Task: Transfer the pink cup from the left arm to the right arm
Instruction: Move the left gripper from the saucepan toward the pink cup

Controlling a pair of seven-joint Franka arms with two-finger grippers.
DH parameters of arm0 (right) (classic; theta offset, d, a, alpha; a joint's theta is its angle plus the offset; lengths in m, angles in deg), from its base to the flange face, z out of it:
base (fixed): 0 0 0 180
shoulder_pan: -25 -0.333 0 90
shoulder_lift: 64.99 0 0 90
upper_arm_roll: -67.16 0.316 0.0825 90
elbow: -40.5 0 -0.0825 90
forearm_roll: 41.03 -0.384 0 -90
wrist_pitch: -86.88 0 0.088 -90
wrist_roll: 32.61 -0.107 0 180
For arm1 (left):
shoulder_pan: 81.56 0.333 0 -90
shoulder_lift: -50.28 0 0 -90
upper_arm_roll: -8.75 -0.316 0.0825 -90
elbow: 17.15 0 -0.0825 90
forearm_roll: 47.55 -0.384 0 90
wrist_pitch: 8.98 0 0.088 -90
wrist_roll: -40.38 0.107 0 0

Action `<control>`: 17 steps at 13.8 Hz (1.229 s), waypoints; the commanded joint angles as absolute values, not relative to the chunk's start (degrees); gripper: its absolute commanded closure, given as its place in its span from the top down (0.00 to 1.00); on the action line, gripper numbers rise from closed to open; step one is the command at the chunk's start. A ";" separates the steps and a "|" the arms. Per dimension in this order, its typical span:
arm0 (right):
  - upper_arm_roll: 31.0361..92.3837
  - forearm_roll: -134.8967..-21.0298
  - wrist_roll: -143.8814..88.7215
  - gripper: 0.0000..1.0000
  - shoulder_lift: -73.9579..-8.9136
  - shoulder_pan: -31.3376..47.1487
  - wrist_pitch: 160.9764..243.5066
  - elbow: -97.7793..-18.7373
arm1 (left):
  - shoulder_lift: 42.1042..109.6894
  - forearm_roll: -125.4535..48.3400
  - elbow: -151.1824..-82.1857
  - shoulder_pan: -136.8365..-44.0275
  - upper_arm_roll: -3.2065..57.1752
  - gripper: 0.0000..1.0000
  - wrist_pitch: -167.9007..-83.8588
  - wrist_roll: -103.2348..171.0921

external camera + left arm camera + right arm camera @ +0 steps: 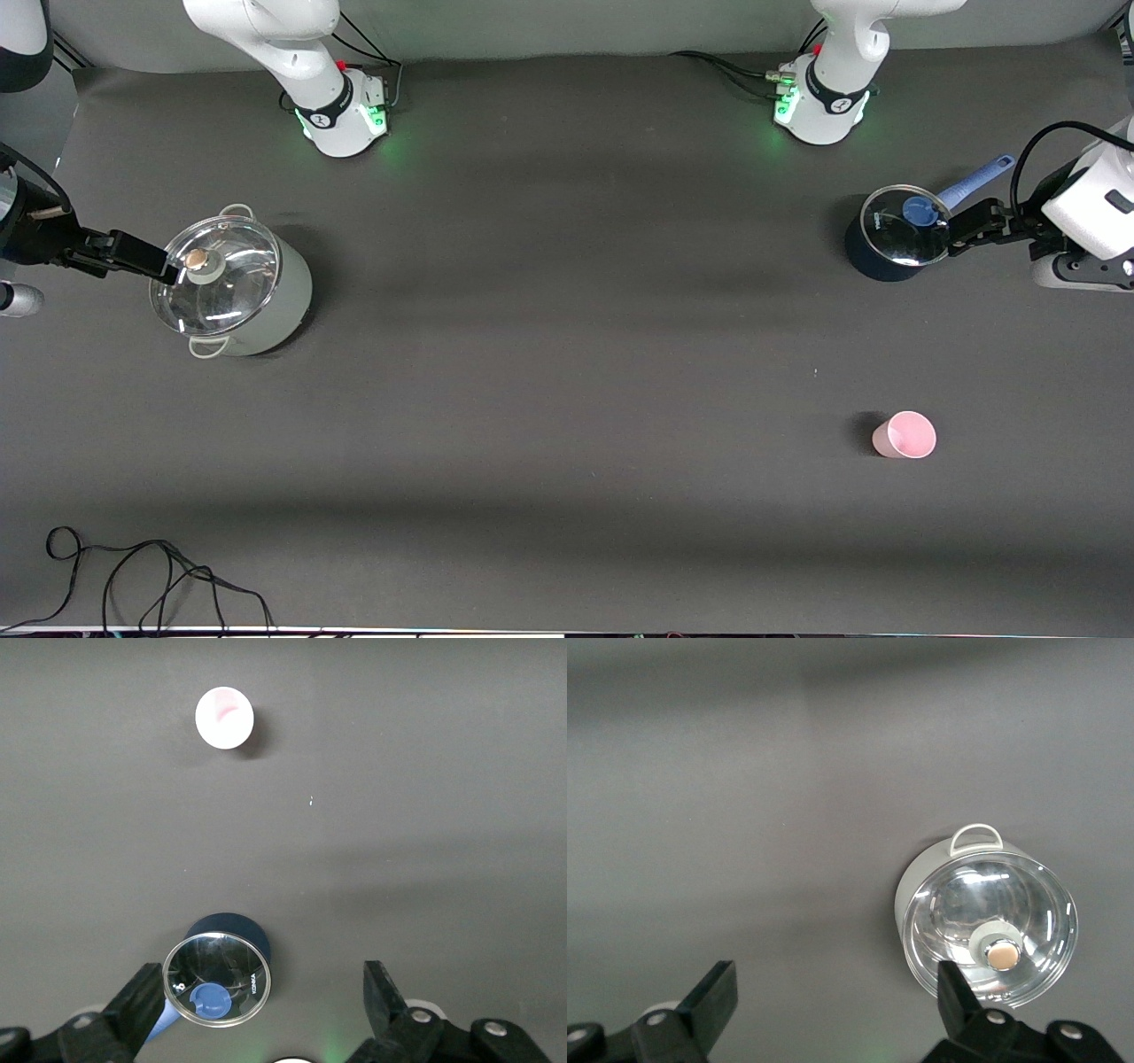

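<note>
the pink cup [904, 435] stands at the blue pot's [890, 235] six o'clock; both jaws wide, empty; a skewed left grab could topple it.

The long blue handle [977, 182] of the small dark blue lidded saucepan [877, 257] is partly hidden under the left gripper [961, 232]. Both white robot arms are cut off by the front view's edges. A thin black cable [151, 576] runs off its bottom edge.
</note>
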State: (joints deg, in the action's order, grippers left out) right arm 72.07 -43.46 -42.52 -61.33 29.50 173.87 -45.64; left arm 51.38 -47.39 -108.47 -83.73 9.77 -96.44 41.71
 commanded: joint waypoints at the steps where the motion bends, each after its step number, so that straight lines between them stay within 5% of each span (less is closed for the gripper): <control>1: 72.26 -44.46 -42.81 1.00 -60.77 29.75 173.46 -44.57 | 51.33 -47.72 -107.50 -84.19 9.45 1.00 -95.82 42.23; 13: 72.17 -44.28 -43.16 1.00 -60.86 29.57 173.28 -44.58 | 52.91 -48.25 -104.43 -84.72 9.54 1.00 -96.08 43.71; 17: 72.17 -44.19 -43.07 1.00 -60.94 29.31 173.19 -44.84 | 56.77 -46.24 -99.78 -82.10 9.19 1.00 -97.13 66.25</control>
